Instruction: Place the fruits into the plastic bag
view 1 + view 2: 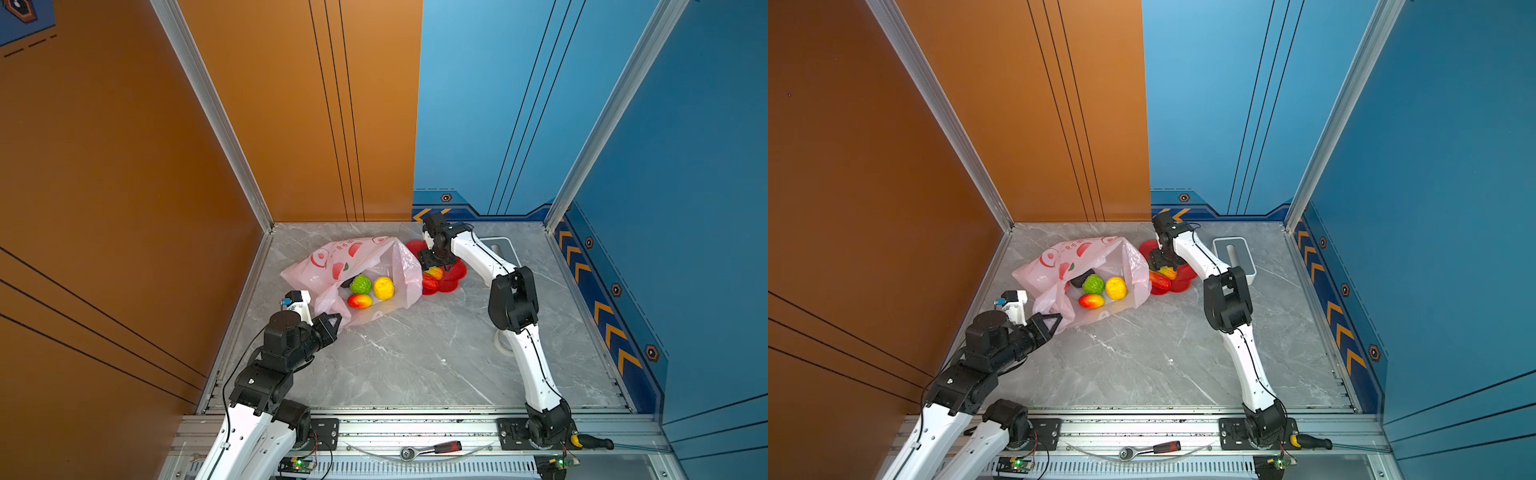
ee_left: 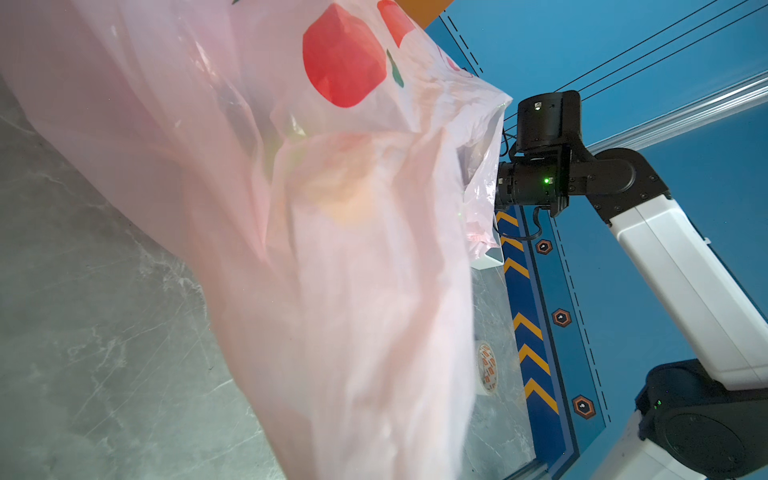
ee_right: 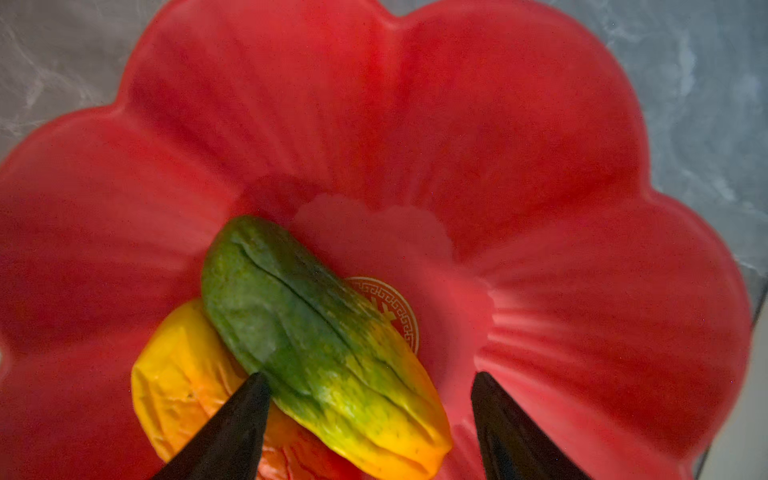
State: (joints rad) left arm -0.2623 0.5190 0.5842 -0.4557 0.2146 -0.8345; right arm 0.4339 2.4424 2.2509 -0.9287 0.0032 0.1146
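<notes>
The pink plastic bag [image 1: 332, 266] [image 1: 1059, 266] lies with its mouth open toward the front, and its film fills the left wrist view [image 2: 332, 249]. Inside it show a green round fruit [image 1: 360, 284], a lemon [image 1: 383, 288], a red-yellow mango [image 1: 359, 301] and a dark avocado [image 1: 1082, 277]. My left gripper [image 1: 334, 321] [image 1: 1054, 321] is shut on the bag's near rim. Over the red dish [image 1: 455, 270] [image 3: 457, 124] my right gripper [image 1: 432, 262] [image 3: 370, 380] stands open, its fingers either side of a green-yellow fruit [image 3: 324, 340]. A yellow-orange fruit [image 3: 183, 382] [image 1: 435, 272] and a red fruit [image 1: 430, 282] lie beside it.
A white-grey open tray [image 1: 1233, 253] stands behind the right arm at the back right. A tape roll [image 2: 486, 368] [image 1: 500, 345] lies by the right arm's elbow. A ratchet [image 1: 432, 449] and a screwdriver [image 1: 592, 441] rest on the front rail. Walls enclose three sides.
</notes>
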